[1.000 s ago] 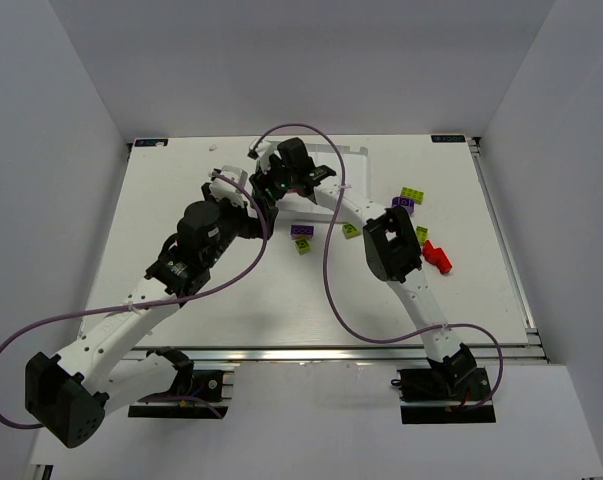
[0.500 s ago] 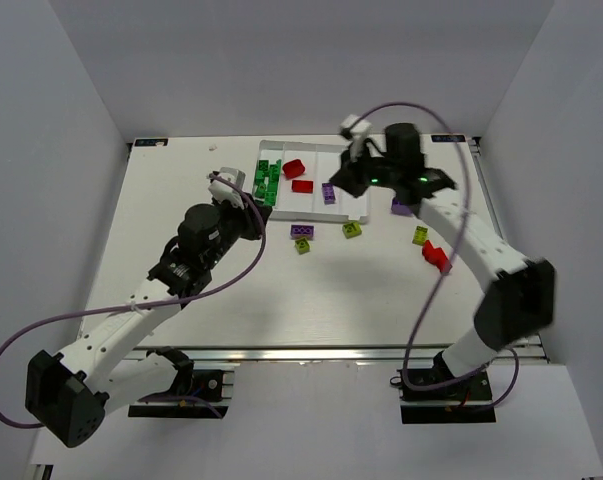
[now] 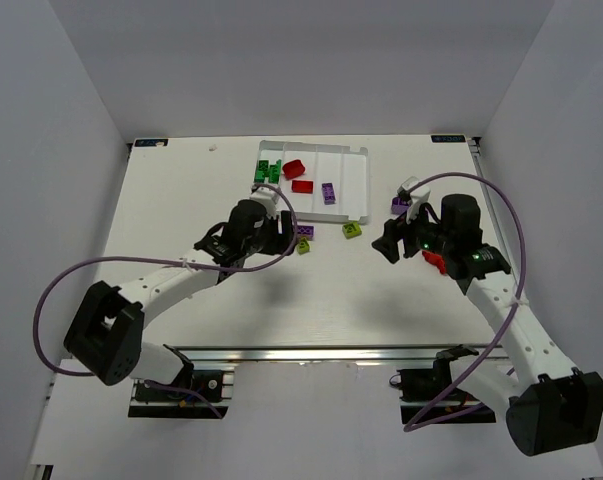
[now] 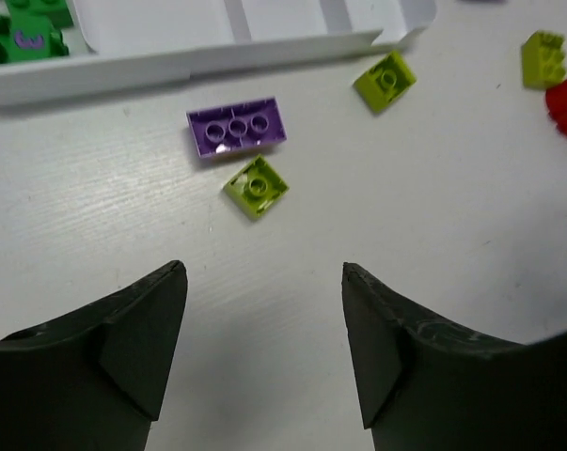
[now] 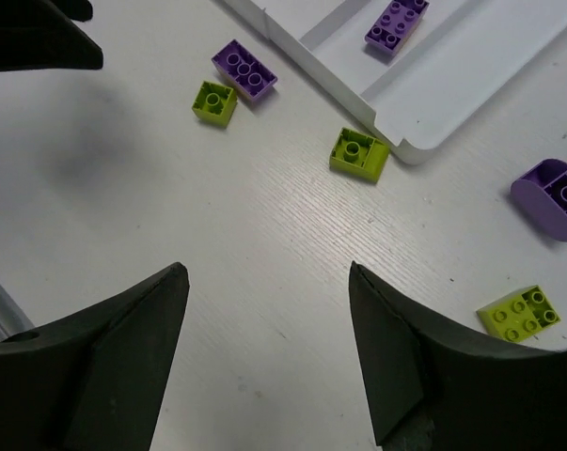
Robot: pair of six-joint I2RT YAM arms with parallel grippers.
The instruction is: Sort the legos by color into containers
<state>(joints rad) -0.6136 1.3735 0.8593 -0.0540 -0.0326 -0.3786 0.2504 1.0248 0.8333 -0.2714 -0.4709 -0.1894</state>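
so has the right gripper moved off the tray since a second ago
Yes. A second ago the right gripper was over the tray, at its left end; now it is beyond its near right corner, lower in the view.

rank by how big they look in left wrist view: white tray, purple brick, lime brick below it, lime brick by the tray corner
1. white tray
2. purple brick
3. lime brick below it and lime brick by the tray corner look alike

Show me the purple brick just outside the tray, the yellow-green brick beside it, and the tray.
purple brick (image 4: 237,128), left wrist view, studded top.
yellow-green brick (image 4: 256,187), left wrist view, centre stud.
tray (image 4: 170,64), left wrist view, near wall.
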